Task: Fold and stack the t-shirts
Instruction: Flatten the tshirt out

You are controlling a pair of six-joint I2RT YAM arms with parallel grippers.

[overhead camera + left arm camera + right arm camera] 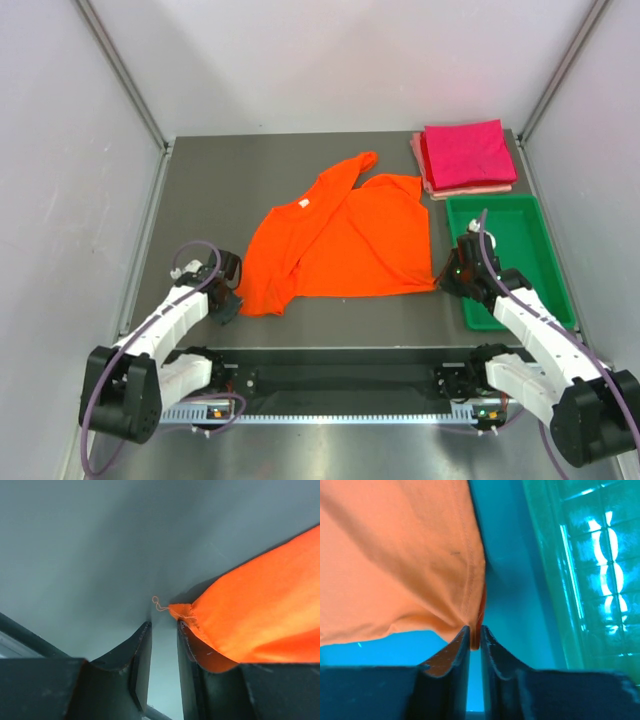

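On the desk [220, 190], the right gripper [475, 629] clamps its jaws on the hem of the orange shirt [345, 240], while the left gripper [163, 626] has its jaws slightly apart beside another corner.

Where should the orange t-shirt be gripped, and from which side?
Grip the orange t-shirt by its two near corners, coming low from the near edge: it lies flat, its corners ending in free tips. The right gripper pinches one; the left gripper is open beside the other.
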